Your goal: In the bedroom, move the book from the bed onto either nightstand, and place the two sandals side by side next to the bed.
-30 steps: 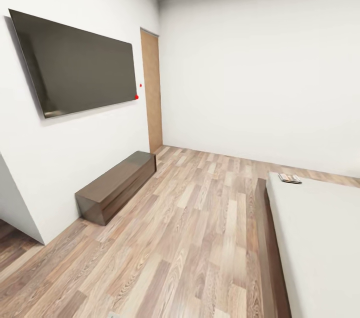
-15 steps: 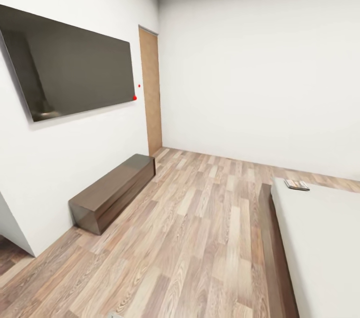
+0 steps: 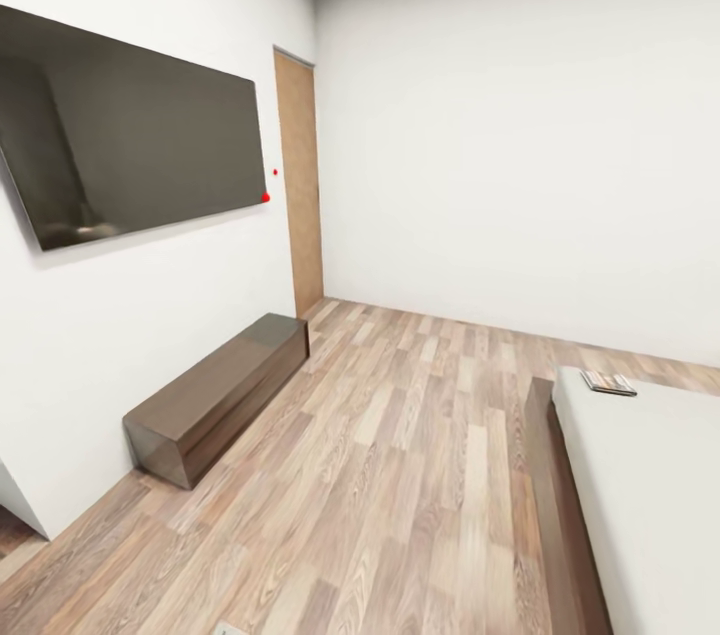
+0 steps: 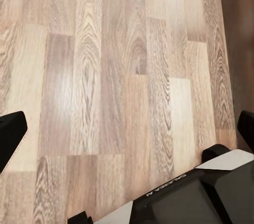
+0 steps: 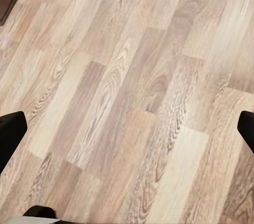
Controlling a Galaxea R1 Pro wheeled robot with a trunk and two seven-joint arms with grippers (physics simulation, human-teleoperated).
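The book (image 3: 609, 383) lies flat near the far corner of the bed (image 3: 650, 485), a pale mattress on a dark brown frame at the right of the head view. The sandals and the nightstand are out of view. In the left wrist view my left gripper (image 4: 127, 131) is open over bare plank floor, one black fingertip at each side edge. My right gripper (image 5: 128, 128) is open the same way above the floor in the right wrist view. Neither gripper holds anything.
A large dark TV (image 3: 130, 145) hangs on the left wall above a long low brown cabinet (image 3: 215, 395). A brown door (image 3: 300, 185) stands in the far left corner. Wood-plank floor (image 3: 400, 475) runs between cabinet and bed. Part of the robot's body (image 4: 185, 197) shows by the left gripper.
The whole head view has shifted as the camera moved forward: TV and cabinet slide left and grow, bed and book slide right. Nothing in the room itself has moved.
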